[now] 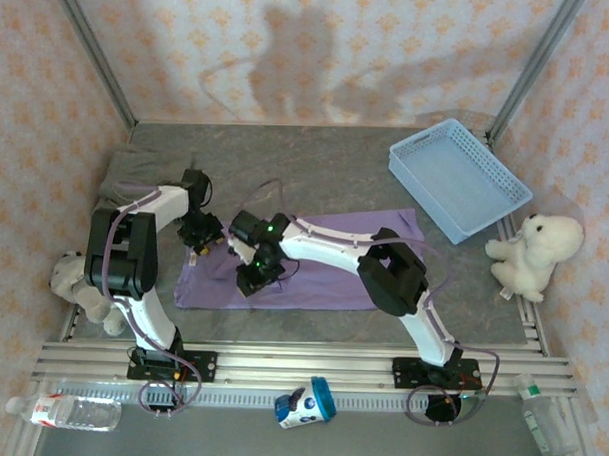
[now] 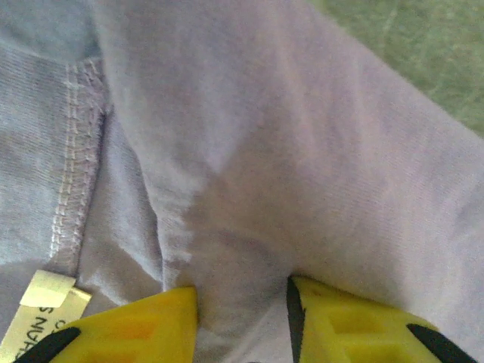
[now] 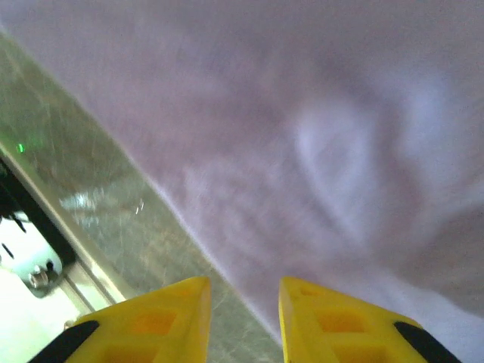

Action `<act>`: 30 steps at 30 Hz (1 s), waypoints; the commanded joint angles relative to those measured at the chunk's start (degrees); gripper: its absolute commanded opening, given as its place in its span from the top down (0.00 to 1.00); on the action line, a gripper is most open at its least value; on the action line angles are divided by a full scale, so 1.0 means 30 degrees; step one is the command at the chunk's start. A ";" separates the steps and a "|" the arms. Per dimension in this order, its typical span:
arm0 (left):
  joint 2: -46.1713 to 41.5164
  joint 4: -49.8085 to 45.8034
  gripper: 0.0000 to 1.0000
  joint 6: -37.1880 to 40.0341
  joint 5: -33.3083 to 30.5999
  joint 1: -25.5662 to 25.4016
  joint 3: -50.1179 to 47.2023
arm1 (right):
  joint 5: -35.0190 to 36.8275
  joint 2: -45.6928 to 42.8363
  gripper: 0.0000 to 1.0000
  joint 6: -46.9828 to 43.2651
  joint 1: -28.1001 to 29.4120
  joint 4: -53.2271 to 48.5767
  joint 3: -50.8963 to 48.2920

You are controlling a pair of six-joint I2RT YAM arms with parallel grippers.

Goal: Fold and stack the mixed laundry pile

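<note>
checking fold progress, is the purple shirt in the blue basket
No, the purple shirt lies spread on the table, apart from the blue basket at the far right.

Pink wallpaper (image 1: 171, 43) dotted with orange flowers closes three sides; metal posts (image 1: 91, 50) mark the back corners, soft shadows (image 1: 290, 57) fall top centre, a mottled grey tabletop (image 1: 317, 158) below.
</note>
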 commanded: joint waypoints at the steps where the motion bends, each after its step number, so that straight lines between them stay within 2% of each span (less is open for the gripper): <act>1: -0.0272 -0.1466 0.61 0.1285 0.0227 0.0055 0.1174 | 0.2008 0.0631 0.73 0.0078 -0.0856 -0.0378 0.2495; 6: -0.0848 -0.1789 0.60 0.1516 0.0256 0.0142 0.2312 | 0.2887 0.3302 0.80 0.0215 -0.0896 -0.0678 0.5882; 14: 0.2315 -0.1190 0.71 0.1476 -0.0153 0.0465 0.2673 | 0.3190 0.5596 0.85 0.0806 -0.0872 -0.0076 0.7602; 18: 0.3271 -0.0947 0.72 0.1417 -0.0269 0.0466 0.2561 | 0.1532 0.4759 0.88 0.0533 -0.0560 -0.0337 0.6201; 26: 0.4240 -0.1035 0.75 0.1170 -0.0470 0.0611 0.2927 | -0.0501 0.0392 0.90 0.0092 0.1451 0.0577 -0.0040; 30: 0.4335 -0.1088 0.75 0.1139 -0.0437 0.0641 0.3146 | -0.1266 -0.1135 0.90 0.0358 0.1937 0.0619 -0.1463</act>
